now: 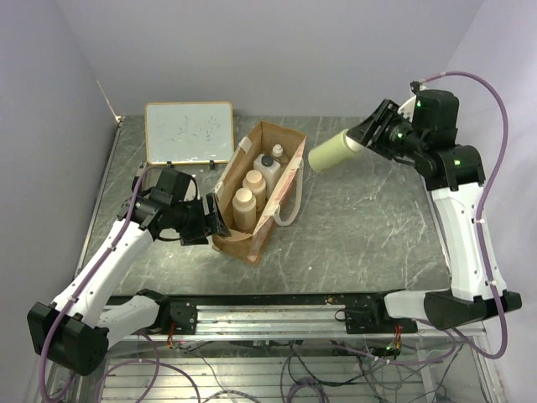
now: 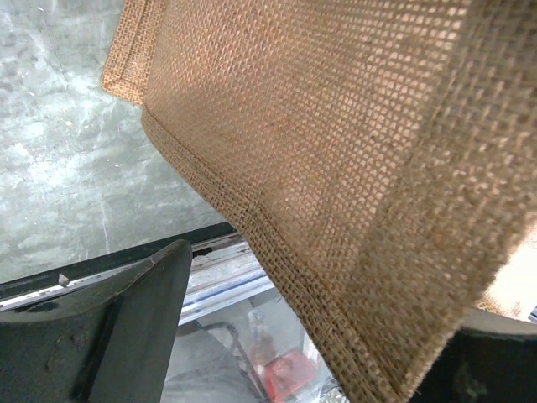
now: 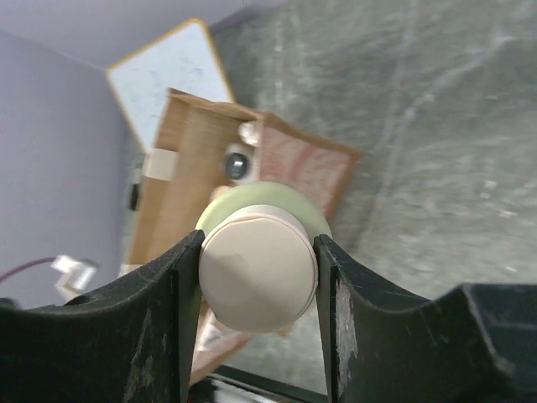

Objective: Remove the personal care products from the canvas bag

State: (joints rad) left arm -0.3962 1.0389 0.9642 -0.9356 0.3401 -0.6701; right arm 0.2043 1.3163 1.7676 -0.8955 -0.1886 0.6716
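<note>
The canvas bag [image 1: 270, 220] lies open-side up at the table's middle. Inside it I see two beige round-capped bottles [image 1: 244, 207], a white squarish bottle with a dark cap [image 1: 268, 166] and a slim white-topped bottle [image 1: 278, 152]. My right gripper [image 1: 362, 138] hangs in the air to the right of the bag, shut on the cap end of a cream cylinder bottle [image 1: 330, 154]; in the right wrist view its cap [image 3: 258, 273] fills the gap between the fingers. My left gripper [image 1: 215, 223] is at the bag's left wall, jaws wide, with the burlap [image 2: 336, 168] between them.
A framed whiteboard [image 1: 189, 133] lies at the back left, close to the bag. The bag's cream strap handle [image 1: 291, 210] loops out onto the grey marbled table [image 1: 369, 227]. A metal rail [image 1: 268, 312] runs along the near edge.
</note>
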